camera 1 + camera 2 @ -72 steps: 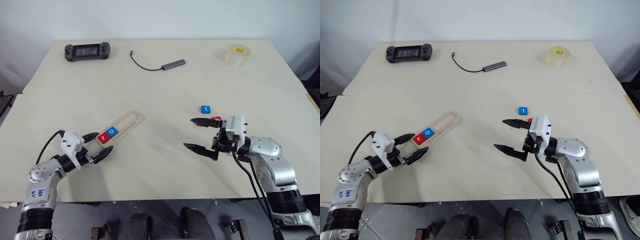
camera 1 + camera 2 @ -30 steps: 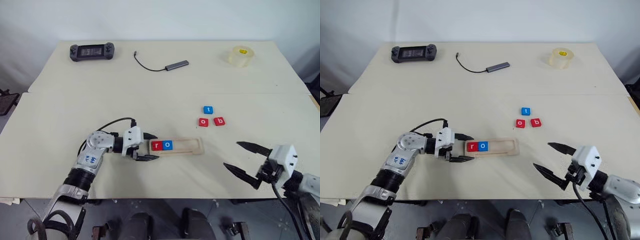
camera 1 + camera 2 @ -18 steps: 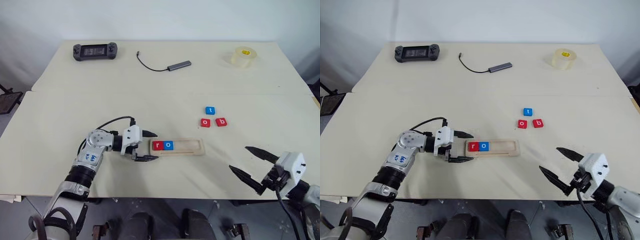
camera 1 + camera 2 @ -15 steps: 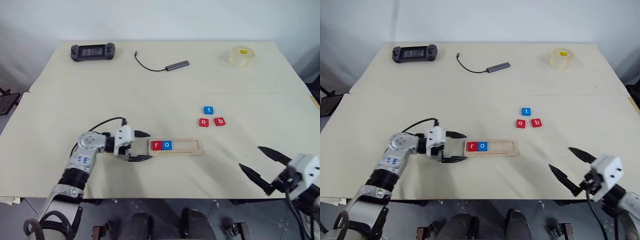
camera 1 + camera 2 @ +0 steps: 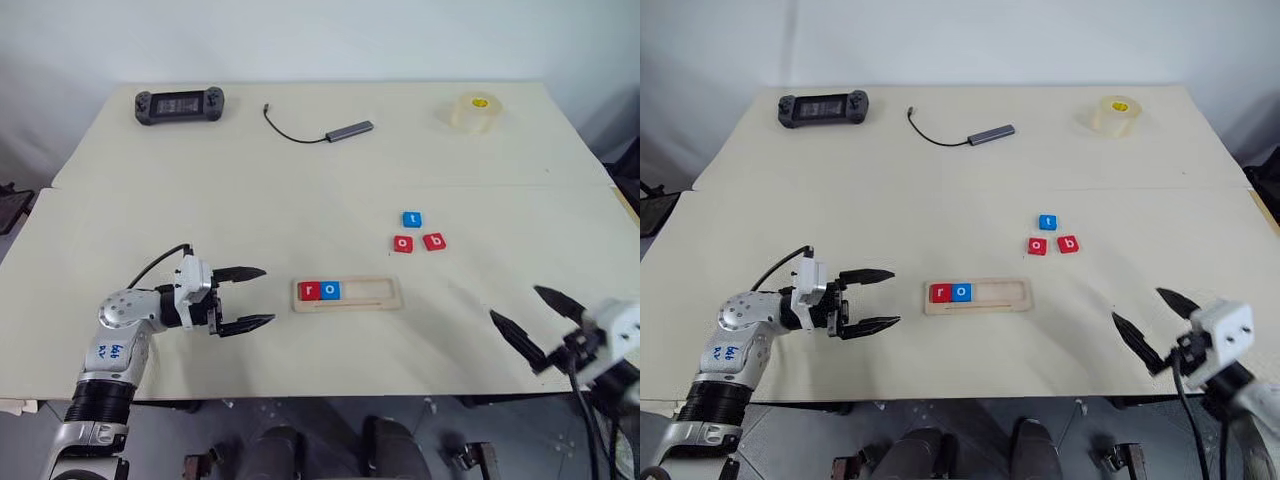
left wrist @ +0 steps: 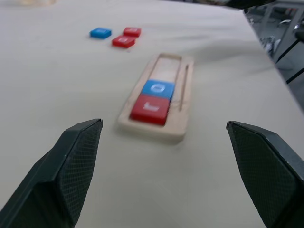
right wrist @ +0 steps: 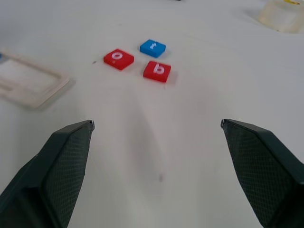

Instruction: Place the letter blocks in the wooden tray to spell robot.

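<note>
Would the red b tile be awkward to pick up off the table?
Probably a little. The b tile lies flat and thin, leaving little edge to pinch. It looks rigid and likely light, so a push should slide it, not tip it. The o tile sits close beside it and might get nudged.

Wooden tray (image 5: pixel 348 294) lay near table (image 5: pixel 300 190) front edge. r block (image 5: pixel 308 290) sat in tray's left end, o block (image 5: pixel 331 290) touching on its right. Behind tray, to right: second o block (image 5: pixel 403 243) and b block (image 5: pixel 434 241) side by side, t block (image 5: pixel 412 219) just behind them. Left gripper (image 5: pixel 250 297) left of tray, apart. Right gripper (image 5: pixel 527 322) well right of tray. Far behind tray: game controller (image 5: pixel 179 103), cable adapter (image 5: pixel 330 130), tape roll (image 5: pixel 470 111).
</note>
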Controlling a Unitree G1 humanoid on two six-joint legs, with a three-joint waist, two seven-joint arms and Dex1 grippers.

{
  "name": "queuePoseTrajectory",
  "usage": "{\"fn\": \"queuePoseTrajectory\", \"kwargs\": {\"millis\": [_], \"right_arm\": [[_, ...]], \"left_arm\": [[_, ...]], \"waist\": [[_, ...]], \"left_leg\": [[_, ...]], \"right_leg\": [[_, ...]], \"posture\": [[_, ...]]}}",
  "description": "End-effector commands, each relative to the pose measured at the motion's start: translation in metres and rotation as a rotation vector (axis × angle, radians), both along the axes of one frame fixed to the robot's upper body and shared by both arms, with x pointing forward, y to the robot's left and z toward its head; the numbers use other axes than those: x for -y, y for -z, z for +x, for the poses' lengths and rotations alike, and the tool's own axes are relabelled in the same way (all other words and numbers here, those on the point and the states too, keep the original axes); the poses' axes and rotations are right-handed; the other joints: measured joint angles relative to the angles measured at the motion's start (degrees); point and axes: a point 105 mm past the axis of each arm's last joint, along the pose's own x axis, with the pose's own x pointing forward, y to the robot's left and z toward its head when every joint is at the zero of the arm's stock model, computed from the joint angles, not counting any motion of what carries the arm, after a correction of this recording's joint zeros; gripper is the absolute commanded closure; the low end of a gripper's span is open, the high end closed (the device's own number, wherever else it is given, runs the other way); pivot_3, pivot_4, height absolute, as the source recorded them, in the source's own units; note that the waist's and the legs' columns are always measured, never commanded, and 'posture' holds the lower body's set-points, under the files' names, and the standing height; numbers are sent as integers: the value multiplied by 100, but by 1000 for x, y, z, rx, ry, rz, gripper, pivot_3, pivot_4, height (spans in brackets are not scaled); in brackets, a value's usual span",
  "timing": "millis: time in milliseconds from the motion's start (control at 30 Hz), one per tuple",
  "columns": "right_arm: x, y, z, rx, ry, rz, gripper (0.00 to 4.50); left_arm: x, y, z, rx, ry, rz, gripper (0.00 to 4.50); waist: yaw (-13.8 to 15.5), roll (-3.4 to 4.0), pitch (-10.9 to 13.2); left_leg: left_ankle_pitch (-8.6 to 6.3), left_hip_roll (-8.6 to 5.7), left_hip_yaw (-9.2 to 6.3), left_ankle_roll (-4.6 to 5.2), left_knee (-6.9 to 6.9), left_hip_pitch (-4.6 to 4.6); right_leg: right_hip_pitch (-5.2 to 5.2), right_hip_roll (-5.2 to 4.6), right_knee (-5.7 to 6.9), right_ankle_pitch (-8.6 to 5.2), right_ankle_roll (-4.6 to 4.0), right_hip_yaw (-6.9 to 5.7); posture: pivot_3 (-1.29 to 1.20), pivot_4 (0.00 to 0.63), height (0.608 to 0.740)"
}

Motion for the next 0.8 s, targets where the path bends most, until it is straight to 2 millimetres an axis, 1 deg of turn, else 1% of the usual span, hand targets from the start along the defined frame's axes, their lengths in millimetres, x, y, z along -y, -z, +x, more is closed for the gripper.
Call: {"fn": "queuePoseTrajectory", "kwargs": {"millis": [33,100,133,200,267,367,500,633,800], "right_arm": [[-11,-36,31,-15,-14,22,0],[-17,-45,48,-74,-15,-4,0],[-22,-50,54,-101,-28,16,0],[-32,-54,67,-165,-51,-3,0],[-36,-54,76,-209,-52,-36,0],[-41,-44,87,-301,-39,-84,0],[-43,-38,93,-331,-31,-124,0],[-45,-39,96,-327,-34,-132,0],[-47,-37,97,-330,-32,-132,0]], "left_arm": [[-1,-8,-10,11,24,-1,64],[0,-9,-13,13,29,-6,64],[2,-10,-15,16,31,-13,64],[5,-13,-17,17,43,-18,64],[7,-13,-19,16,53,-13,64],[9,-12,-21,16,42,-21,64],[9,-12,-24,12,16,-37,64],[6,-16,-20,45,-39,-53,64],[6,-18,-18,54,-50,-59,64]], "waist": [[-43,5,1],[-40,6,1],[-30,5,1],[7,4,1],[41,4,1],[77,4,1],[88,4,1],[88,4,1],[78,4,1]], "left_leg": [[0,0,2,0,2,-1],[0,0,-1,0,3,-5],[0,1,-3,0,2,-7],[0,6,-22,-2,3,-18],[0,4,-22,-2,0,-25],[-2,-4,-20,1,-8,-28],[-2,-10,-17,3,-16,-29],[-2,-10,-14,3,-16,-30],[-1,-8,-6,3,-14,-26]], "right_leg": [[-2,0,1,0,0,0],[-4,-3,-5,0,-1,0],[-5,-2,-6,-1,-3,0],[-3,-2,-7,-5,-10,2],[-5,-3,-12,-5,-10,1],[-9,-4,-17,-5,-10,-6],[-13,-4,-19,-5,-9,-23],[-14,-3,-19,-4,-7,-28],[-14,0,-17,-3,-4,-24]], "posture": [[0,150,740],[0,150,740],[0,150,740],[0,150,740],[0,150,740],[0,150,740],[0,150,740],[0,150,740],[0,150,740]]}}
